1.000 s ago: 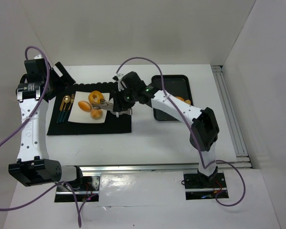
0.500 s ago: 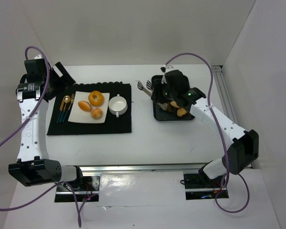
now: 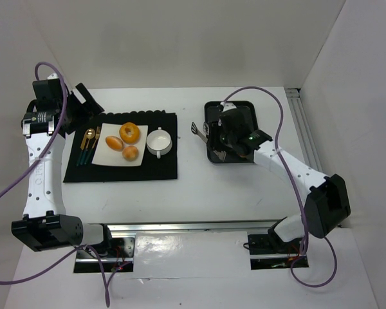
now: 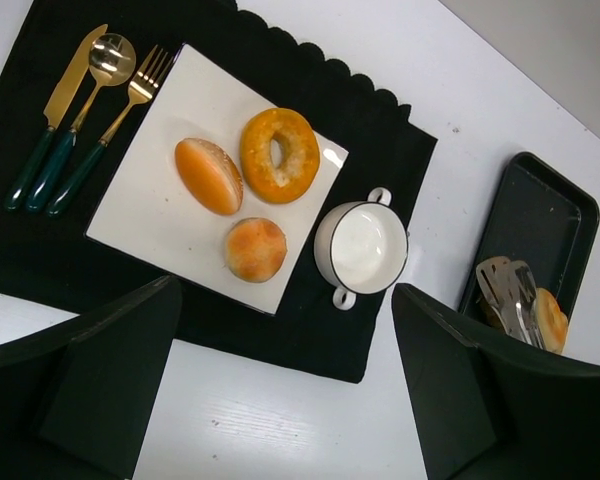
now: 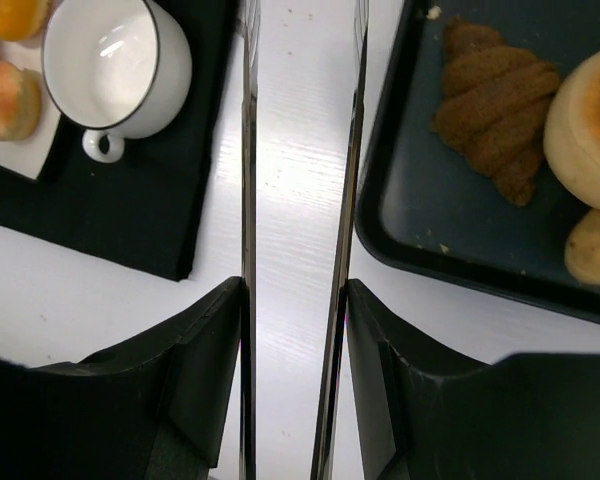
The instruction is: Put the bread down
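Note:
A white plate (image 3: 103,156) on the black mat holds a ring doughnut (image 3: 129,132), an oval bun (image 3: 114,143) and a round bun (image 3: 130,153). They also show in the left wrist view: doughnut (image 4: 279,155), oval bun (image 4: 208,176), round bun (image 4: 256,249). My right gripper (image 3: 213,136) holds metal tongs (image 5: 247,200), whose arms stand apart and empty over the left rim of the black tray (image 5: 430,230). The tray holds a brown croissant (image 5: 495,105) and two buns (image 5: 590,115). My left gripper (image 4: 280,400) is open and empty, high over the mat.
A white cup (image 3: 159,141) stands on the mat right of the plate. Gold cutlery with green handles (image 4: 75,115) lies left of the plate. The tray (image 3: 239,111) sits at the back right, near a metal rail along the table's right edge.
My right arm left the plate, where the round bun now lies, and swung right with the tongs to the tray. The left arm has not moved.

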### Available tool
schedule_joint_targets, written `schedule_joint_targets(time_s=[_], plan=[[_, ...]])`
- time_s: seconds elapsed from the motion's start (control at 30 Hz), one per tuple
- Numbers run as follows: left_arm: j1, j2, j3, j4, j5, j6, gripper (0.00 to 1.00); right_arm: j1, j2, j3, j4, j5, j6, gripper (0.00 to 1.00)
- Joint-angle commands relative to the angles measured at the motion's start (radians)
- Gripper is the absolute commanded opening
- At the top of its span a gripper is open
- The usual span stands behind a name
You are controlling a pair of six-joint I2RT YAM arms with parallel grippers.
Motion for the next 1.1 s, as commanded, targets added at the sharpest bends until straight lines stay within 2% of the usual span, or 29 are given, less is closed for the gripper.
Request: schedule_joint_targets(time_s=[0.0, 0.27, 0.33, 0.47, 0.6, 0.63, 0.67, 0.8, 0.97, 1.07], plan=[[-0.001, -0.002, 0.044, 0.021, 0.024, 0.003, 1.00, 0.038, 0.026, -0.031, 0.129, 0.025, 0.018, 0.52], [-0.001, -0.002, 0.053, 0.021, 0.035, 0.003, 1.00, 0.148, 0.101, -0.146, 0.224, 0.106, 0.101, 0.52], [-0.001, -0.002, 0.053, 0.021, 0.035, 0.003, 1.00, 0.170, 0.113, -0.166, 0.224, 0.137, 0.147, 0.59], [-0.001, -0.002, 0.044, 0.021, 0.035, 0.003, 1.00, 0.218, 0.124, -0.178, 0.174, 0.173, 0.177, 0.83], [-0.001, -0.002, 0.044, 0.021, 0.044, 0.003, 1.00, 0.230, 0.095, -0.088, 0.035, 0.245, 0.187, 0.93], [-0.001, -0.002, 0.044, 0.021, 0.053, 0.003, 1.00, 0.230, 0.080, -0.057, 0.001, 0.312, 0.187, 0.95], [-0.001, 0.008, 0.044, 0.030, 0.053, 0.003, 1.00, 0.221, 0.064, -0.027, -0.029, 0.345, 0.187, 1.00], [-0.001, 0.018, 0.044, 0.030, 0.082, 0.003, 1.00, 0.124, 0.040, 0.128, -0.135, 0.439, 0.200, 1.00], [-0.001, 0.018, 0.044, 0.030, 0.092, 0.012, 1.00, -0.081, 0.007, 0.179, -0.185, 0.506, 0.243, 1.00], [-0.001, 0.018, 0.021, 0.039, 0.092, 0.012, 1.00, -0.158, 0.007, 0.179, -0.222, 0.510, 0.253, 1.00]])
